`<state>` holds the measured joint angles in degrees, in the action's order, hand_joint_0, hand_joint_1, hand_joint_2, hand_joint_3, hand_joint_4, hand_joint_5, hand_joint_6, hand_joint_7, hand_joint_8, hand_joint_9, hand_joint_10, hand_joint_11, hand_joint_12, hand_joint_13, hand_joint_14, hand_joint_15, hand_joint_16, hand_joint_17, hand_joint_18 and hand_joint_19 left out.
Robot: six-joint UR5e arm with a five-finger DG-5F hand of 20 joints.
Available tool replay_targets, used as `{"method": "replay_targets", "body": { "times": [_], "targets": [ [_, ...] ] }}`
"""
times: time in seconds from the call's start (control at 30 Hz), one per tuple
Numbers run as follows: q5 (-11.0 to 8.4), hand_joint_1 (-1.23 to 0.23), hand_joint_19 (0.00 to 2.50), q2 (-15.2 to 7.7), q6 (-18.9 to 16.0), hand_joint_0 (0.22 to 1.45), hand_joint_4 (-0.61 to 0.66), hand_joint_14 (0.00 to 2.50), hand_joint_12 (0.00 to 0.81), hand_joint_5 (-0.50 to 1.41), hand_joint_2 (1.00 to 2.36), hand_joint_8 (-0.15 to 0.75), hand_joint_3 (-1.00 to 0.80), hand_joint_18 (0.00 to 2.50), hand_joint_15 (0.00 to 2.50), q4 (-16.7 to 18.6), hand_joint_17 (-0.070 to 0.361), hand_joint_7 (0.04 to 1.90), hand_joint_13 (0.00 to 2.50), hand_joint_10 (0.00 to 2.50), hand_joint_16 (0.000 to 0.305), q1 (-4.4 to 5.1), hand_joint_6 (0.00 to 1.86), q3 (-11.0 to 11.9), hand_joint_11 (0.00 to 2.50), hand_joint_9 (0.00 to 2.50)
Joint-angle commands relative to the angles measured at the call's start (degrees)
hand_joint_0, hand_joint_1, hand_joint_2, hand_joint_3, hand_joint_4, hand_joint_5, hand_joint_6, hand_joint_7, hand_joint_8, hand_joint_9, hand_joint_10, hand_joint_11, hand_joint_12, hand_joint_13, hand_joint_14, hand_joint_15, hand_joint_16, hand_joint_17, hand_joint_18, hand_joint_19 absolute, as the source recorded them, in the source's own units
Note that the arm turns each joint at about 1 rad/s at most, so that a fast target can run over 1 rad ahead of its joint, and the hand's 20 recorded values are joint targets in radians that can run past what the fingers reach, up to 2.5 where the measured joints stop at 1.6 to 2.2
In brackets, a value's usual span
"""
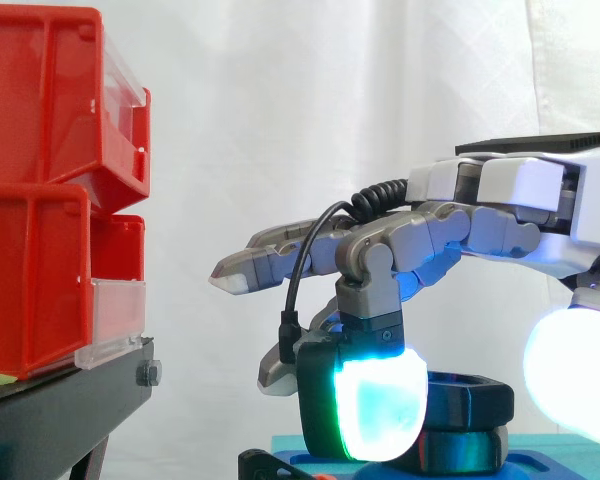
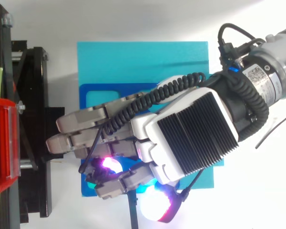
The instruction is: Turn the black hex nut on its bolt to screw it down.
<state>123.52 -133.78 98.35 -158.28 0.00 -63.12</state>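
The black hex nut sits on its bolt above a blue fixture, low in the side view. My hand reaches in from the right and hovers over it. One finger curls down, its glowing cyan pad against the nut's left side. The thumb's white glowing pad stands at the nut's right, nearer the camera. Two other fingers stretch out to the left; another bends down behind the padded finger. In the top view the hand covers the nut; magenta pads glow under it.
Red bins are stacked on a black stand at the left, a short gap beyond the straight fingertips. A cyan mat carries the darker blue fixture. A white curtain hangs behind.
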Motion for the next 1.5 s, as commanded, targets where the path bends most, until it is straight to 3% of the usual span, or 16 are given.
{"method": "replay_targets", "body": {
  "times": [0.0,0.43,1.27,1.47],
  "targets": [
    [0.05,-0.24,0.14,0.01,0.7,0.47,0.1,0.0,0.33,-0.02,1.0,0.206,-0.5,0.11,0.0,-0.01,0.101,1.45,0.27,0.0,0.045,-0.26,0.5,0.02,0.02,0.72],
    [0.05,-0.24,0.16,0.01,1.84,0.46,0.11,0.0,0.339,-0.02,1.0,0.209,-0.5,0.13,0.0,0.87,0.102,1.48,0.28,0.0,0.045,-1.05,0.5,-0.07,0.02,0.72],
    [1.46,-0.23,0.18,0.01,1.84,0.46,0.12,0.0,0.359,-0.02,1.0,0.217,-0.5,0.16,0.0,2.36,0.104,1.46,0.29,0.0,0.046,-2.02,0.5,0.02,0.03,0.73],
    [2.25,-0.23,0.19,0.01,1.84,0.46,0.12,0.0,0.37,-0.02,1.0,0.217,-0.5,0.16,0.0,3.94,0.104,1.45,0.3,0.0,0.046,-2.63,0.5,0.02,0.02,0.73]
  ]
}}
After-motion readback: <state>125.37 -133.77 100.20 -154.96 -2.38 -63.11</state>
